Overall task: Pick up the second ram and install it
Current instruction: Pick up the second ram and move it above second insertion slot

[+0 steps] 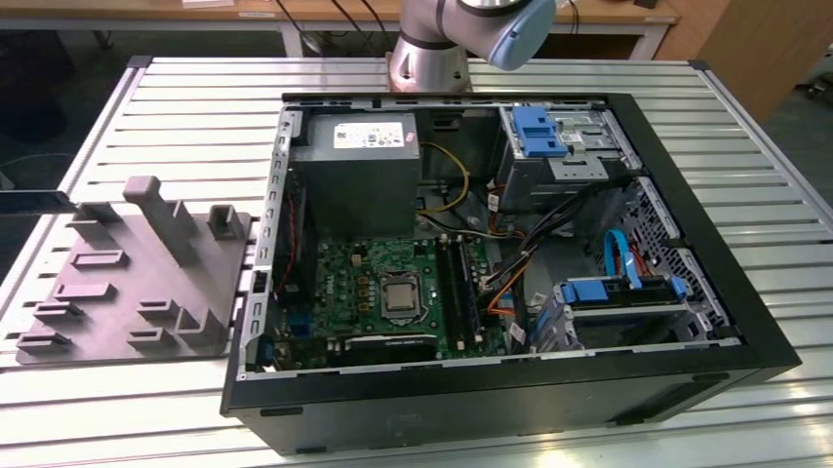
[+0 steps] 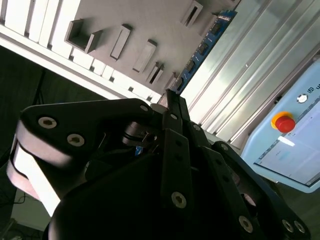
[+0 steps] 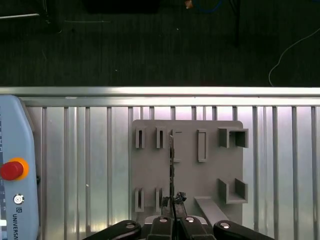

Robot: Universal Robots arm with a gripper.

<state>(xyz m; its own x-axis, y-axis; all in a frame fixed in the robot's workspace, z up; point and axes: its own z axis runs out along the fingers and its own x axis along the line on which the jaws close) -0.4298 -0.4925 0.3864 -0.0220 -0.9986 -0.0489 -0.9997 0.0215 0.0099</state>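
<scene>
Where the slatted table [image 1: 156, 97] carries both the open computer case [image 1: 521, 400] and, on the exterior view's left, the grey fixture plate [image 1: 117, 292], the work stands between the task's two halves: by judgement the pick is made and the install is not. Seating would call for bringing the stick over the case, squaring its long edge with a slot and pressing evenly. Inside the case lies the motherboard [image 1: 345, 278], its long black memory slots [image 1: 456, 278] just beside the processor socket [image 1: 397, 297]; whether any slot is filled cannot be told. The second ram [image 2: 206, 44] hangs above the fixture plate. In the first wrist view it appears edge-on as a thin dark line across the plate's pockets. In the second wrist view its blue-green face projects beyond the fingertips. The gripper [image 3: 173, 210] has its jaws drawn nearly together, clamped on one end of the stick and touching nothing else.
</scene>
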